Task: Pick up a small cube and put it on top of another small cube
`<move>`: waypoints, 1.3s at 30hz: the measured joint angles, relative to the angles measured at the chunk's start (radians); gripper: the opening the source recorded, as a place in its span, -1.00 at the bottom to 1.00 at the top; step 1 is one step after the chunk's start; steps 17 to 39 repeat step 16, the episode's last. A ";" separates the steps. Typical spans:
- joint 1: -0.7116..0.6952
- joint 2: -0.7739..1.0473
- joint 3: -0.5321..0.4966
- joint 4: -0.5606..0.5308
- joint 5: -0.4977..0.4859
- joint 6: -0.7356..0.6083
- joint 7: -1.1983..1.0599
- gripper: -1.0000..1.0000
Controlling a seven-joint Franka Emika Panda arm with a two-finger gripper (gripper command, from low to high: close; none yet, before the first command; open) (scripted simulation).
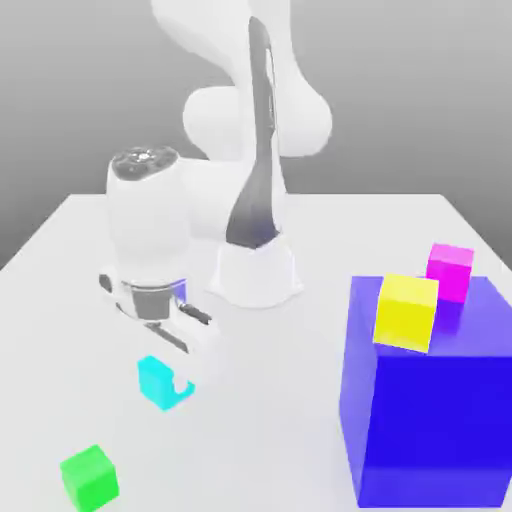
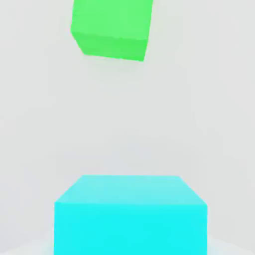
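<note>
Claw (image 1: 182, 384) grips a bright cyan cube (image 1: 158, 381).

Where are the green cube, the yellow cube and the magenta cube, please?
Green cube (image 2: 112, 20): hand view, on its larger visible face.
Yellow cube (image 1: 403, 322): exterior view, on its front face.
Magenta cube (image 1: 449, 277): exterior view, on its front face.

Hand cam close, facing table; ext cam wider; both see cubes (image 1: 164, 382)

A simulated robot lab: a white arm (image 1: 255, 170) stands behind the end effector (image 1: 190, 365), over a bare white counter (image 1: 290, 400) with plain-coloured cubes (image 1: 90, 478) and grey backdrop.
</note>
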 joint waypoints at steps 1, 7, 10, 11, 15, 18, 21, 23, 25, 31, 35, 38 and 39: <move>-0.004 0.011 -0.003 0.035 0.002 -0.024 0.006 -1.00; -0.028 0.086 -0.028 0.252 0.014 -0.166 0.042 -1.00; -0.037 0.167 -0.029 0.298 0.027 -0.132 0.042 -1.00; -0.040 0.201 -0.026 0.303 0.033 -0.103 0.039 -1.00; -0.044 0.256 -0.020 0.308 0.041 -0.053 0.033 1.00; -0.044 0.256 -0.020 0.308 0.041 -0.053 0.033 1.00; -0.044 0.256 -0.020 0.308 0.041 -0.053 0.033 1.00; -0.044 0.256 -0.020 0.308 0.041 -0.053 0.033 1.00; -0.044 0.256 -0.020 0.308 0.041 -0.053 0.033 1.00; -0.044 0.256 -0.020 0.308 0.041 -0.053 0.033 1.00; -0.044 0.256 -0.020 0.308 0.041 -0.053 0.033 1.00; -0.044 0.256 -0.020 0.308 0.041 -0.053 0.033 1.00; -0.044 0.256 -0.020 0.308 0.041 -0.053 0.033 1.00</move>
